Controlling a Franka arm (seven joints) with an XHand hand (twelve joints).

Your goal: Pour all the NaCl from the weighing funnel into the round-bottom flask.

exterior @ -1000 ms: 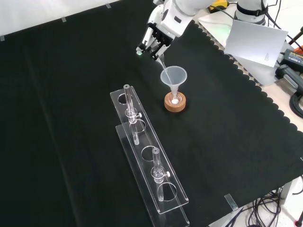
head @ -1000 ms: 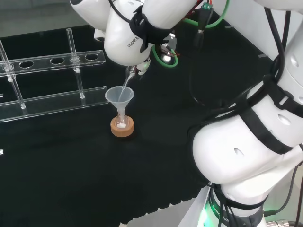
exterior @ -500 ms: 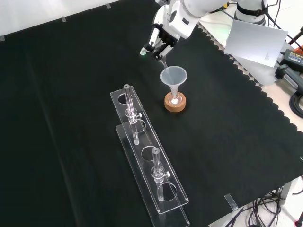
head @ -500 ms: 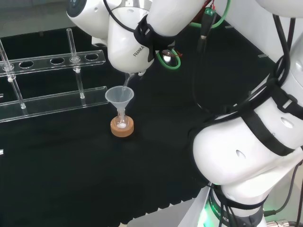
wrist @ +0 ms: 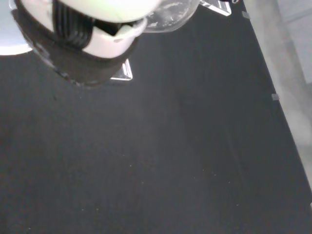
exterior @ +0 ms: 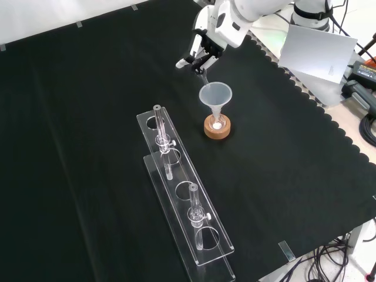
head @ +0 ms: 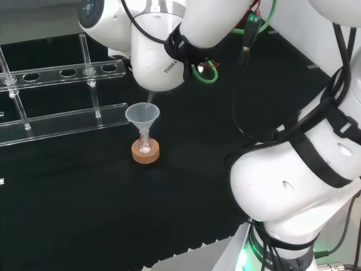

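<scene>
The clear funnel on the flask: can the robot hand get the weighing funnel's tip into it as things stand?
Probably yes. The robot hand holds the weighing funnel tilted, tip at the clear funnel, whose open mouth nothing covers.

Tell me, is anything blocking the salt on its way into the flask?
Nothing visible blocks it. The weighing funnel's spout, held by the hand, points into a plastic funnel sitting in the flask on its cork ring. White salt already lies inside.

Black cloth [exterior: 88,147] beneath all; tan cork ring [exterior: 217,128] upon it, white powder in clear flask [exterior: 218,124], translucent pale funnel [exterior: 215,94] above; black-and-white hand [exterior: 200,54]; clear rack [exterior: 185,202].
</scene>
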